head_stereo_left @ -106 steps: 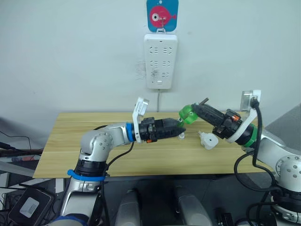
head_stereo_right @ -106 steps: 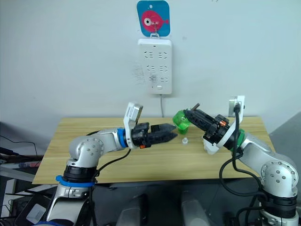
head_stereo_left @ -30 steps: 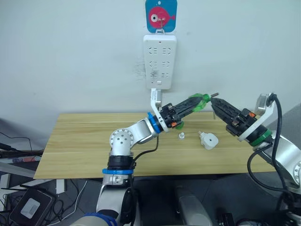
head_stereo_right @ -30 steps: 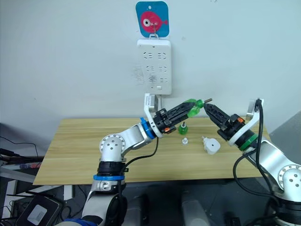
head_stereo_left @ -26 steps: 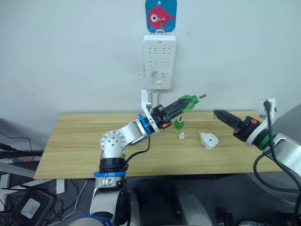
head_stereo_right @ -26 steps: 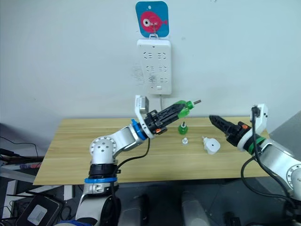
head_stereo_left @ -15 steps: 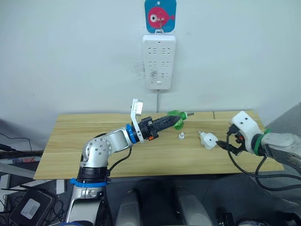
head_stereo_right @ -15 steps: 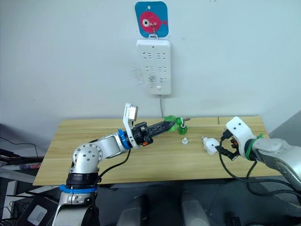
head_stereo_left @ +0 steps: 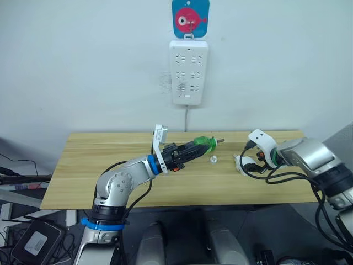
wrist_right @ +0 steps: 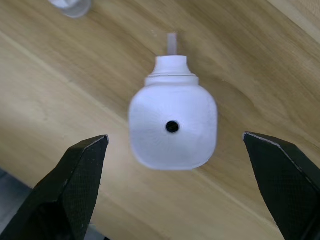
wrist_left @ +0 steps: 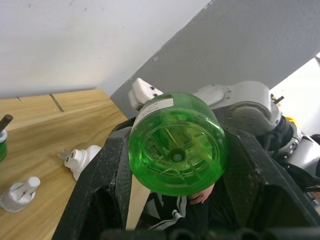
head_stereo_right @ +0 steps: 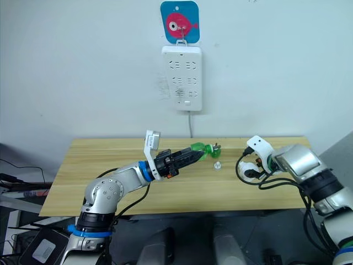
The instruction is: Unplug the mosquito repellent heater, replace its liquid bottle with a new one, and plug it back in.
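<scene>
The main risk, I think, is at the mosquito repellent heater (wrist_right: 172, 127). Its shell is smooth and rounded, so if the right pincer (wrist_right: 175, 136) closes a little off the middle, the heater may slip out sideways and slide over the worktop (head_stereo_left: 99, 160). This pincer hangs directly above the heater with its fingers spread wide, one on each side of it and not touching it.

A second risk is the green bottle (wrist_left: 176, 142) pinched in the left pincer (head_stereo_left: 194, 149). It is held at its base and lies almost level in the air, well apart from the heater, with its bare neck pointing toward it. A small white cap (head_stereo_left: 213, 159) lies loose between this bottle and the heater, so I judge this to be the new one, already opened. Tilted like this it may drip, and the thin wick may bend if it meets the heater at a bad angle.

Another capless green bottle (wrist_left: 2, 147) with a dark wick stands beyond the cap, on the side away from the heater. The two could be mixed up, or this one knocked over.

The heater is white, with a squarish rounded body, a small dark hole in the middle of the face that looks up, and a short neck with a prong pointing toward the cap. It is unplugged; the power strip (head_stereo_left: 188, 72) hangs on the wall well above it.
</scene>
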`<state>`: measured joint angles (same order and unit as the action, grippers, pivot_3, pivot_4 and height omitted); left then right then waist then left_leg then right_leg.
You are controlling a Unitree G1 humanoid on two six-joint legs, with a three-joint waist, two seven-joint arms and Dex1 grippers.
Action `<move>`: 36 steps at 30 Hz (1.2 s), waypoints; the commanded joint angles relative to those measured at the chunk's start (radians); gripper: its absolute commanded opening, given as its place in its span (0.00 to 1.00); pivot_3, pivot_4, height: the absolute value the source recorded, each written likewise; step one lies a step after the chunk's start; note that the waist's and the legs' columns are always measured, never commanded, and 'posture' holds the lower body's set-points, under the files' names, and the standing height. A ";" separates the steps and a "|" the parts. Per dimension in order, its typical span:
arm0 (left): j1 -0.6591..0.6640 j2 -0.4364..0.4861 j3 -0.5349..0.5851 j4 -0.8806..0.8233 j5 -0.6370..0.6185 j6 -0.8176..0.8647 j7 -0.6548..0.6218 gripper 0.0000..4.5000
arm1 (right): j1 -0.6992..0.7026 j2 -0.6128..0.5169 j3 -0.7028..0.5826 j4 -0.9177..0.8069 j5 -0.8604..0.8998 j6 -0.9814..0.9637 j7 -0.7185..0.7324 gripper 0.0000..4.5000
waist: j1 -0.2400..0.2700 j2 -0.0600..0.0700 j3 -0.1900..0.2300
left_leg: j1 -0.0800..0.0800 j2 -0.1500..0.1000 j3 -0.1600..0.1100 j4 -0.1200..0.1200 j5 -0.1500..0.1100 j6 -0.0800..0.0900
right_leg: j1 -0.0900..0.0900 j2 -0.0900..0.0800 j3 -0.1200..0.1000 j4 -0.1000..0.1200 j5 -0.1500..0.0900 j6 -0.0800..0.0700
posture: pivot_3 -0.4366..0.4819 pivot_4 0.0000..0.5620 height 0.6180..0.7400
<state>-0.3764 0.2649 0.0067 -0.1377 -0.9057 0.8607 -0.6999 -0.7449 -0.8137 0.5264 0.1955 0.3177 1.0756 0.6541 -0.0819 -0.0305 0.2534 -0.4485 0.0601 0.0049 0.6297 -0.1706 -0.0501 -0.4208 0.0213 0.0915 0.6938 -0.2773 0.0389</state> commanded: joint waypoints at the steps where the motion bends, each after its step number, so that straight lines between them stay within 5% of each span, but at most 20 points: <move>1: 0.017 0.002 0.006 -0.058 -0.001 -0.021 -0.010 0.50 | -0.041 0.035 0.007 0.083 -0.063 -0.040 0.050 1.00 | 0.001 0.000 0.000 | 0.000 0.000 0.000 0.000 0.000 0.000 | 0.000 0.000 0.000 0.000 0.000 0.000 | 0.43 0.45 1.00; 19: 0.078 0.025 0.003 -0.116 0.014 -0.041 -0.013 0.50 | -0.106 0.200 -0.034 0.421 -0.282 -0.199 0.165 1.00 | 0.022 0.000 0.001 | 0.000 0.000 0.000 0.000 0.000 0.000 | 0.000 0.000 0.000 0.000 0.000 0.000 | 0.50 0.46 1.00; 24: 0.074 0.043 -0.007 -0.107 0.033 -0.051 -0.041 0.50 | -0.102 0.221 -0.055 0.445 -0.300 -0.200 0.179 0.72 | 0.028 0.000 0.001 | 0.000 0.000 0.000 0.000 0.000 0.000 | 0.000 0.000 -0.001 0.000 0.000 0.000 | 0.48 0.45 1.00; 25: 0.072 0.050 -0.013 -0.104 0.041 -0.057 -0.055 0.50 | -0.098 0.220 -0.063 0.436 -0.302 -0.191 0.183 0.65 | 0.028 0.000 0.001 | 0.000 0.000 0.000 0.000 0.000 0.000 | 0.000 0.000 -0.001 0.000 0.000 0.000 | 0.48 0.44 1.00; 31: 0.035 0.105 -0.049 -0.062 0.109 -0.121 -0.170 0.50 | -0.041 0.175 -0.117 0.267 -0.282 -0.104 0.209 0.65 | 0.026 0.000 0.001 | 0.000 0.000 0.000 0.000 0.000 0.000 | 0.000 0.000 -0.001 0.000 0.000 0.000 | 0.44 0.41 1.00; 36: -0.032 0.141 -0.048 0.016 0.123 -0.143 -0.267 0.50 | 0.061 0.099 -0.257 -0.096 -0.192 0.034 0.217 0.65 | 0.024 0.000 0.000 | -0.001 0.000 -0.001 0.000 0.000 0.000 | -0.001 0.000 -0.001 0.000 0.000 0.000 | 0.39 0.39 1.00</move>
<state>-0.3834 0.3993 -0.0526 -0.1289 -0.7782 0.7319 -0.9339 -0.6874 -0.6865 0.3452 0.2343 0.0796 1.0532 0.8551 -0.0582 -0.0304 0.2539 -0.4496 0.0599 0.0044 0.6293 -0.1706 -0.0502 -0.4219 0.0212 0.0903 0.6938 -0.2773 0.0388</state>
